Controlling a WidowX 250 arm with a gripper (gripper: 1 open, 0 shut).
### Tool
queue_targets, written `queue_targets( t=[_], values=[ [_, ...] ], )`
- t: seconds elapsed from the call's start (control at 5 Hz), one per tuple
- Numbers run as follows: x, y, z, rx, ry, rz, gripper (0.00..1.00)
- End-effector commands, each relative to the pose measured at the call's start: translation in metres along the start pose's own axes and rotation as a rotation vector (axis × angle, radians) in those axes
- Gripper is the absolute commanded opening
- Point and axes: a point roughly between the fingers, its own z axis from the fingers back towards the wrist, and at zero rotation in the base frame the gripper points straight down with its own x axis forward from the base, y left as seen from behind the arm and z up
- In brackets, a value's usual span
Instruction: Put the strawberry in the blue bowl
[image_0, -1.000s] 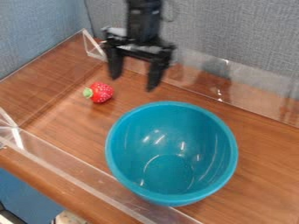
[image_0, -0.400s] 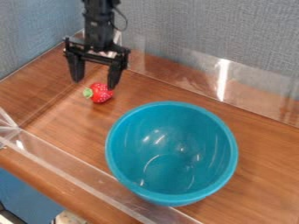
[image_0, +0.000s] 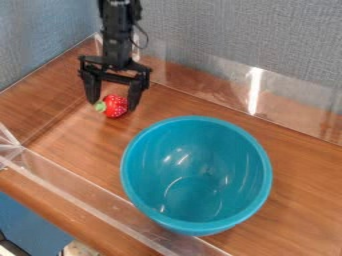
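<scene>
Strawberry (image_0: 116, 106) left of bowl (image_0: 197, 173) (apart).

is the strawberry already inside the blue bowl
No, the strawberry lies on the wooden table to the left of the blue bowl, which holds nothing.

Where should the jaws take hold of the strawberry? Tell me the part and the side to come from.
Grip the strawberry across its red body, probably at the widest part, coming straight down from above. It lies on its side on the wooden table, apart from the blue bowl, with room on both sides. The gripper already hangs over it, jaws open and pointing down, one on each side.
</scene>
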Motion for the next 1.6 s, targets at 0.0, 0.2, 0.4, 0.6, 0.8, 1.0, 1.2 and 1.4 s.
queue_targets(
  t=[0.0, 0.2, 0.4, 0.6, 0.8, 1.0, 1.2, 1.4],
  values=[
    [0.002, 0.005, 0.003, 0.006, -0.050, -0.031, 1.00],
    [0.003, 0.000, -0.004, -0.009, -0.045, 0.025, 1.00],
    [0.002, -0.005, -0.010, -0.023, -0.042, 0.079, 1.00],
    [0.001, -0.010, -0.015, -0.036, -0.040, 0.133, 1.00],
    [0.013, -0.007, -0.017, -0.034, -0.046, 0.080, 1.00],
    [0.024, -0.004, -0.019, -0.029, -0.051, 0.027, 0.00],
    [0.019, 0.001, -0.014, -0.033, -0.060, 0.052, 0.00],
    [0.012, 0.006, -0.006, -0.040, -0.070, 0.076, 0.00]
  ],
)
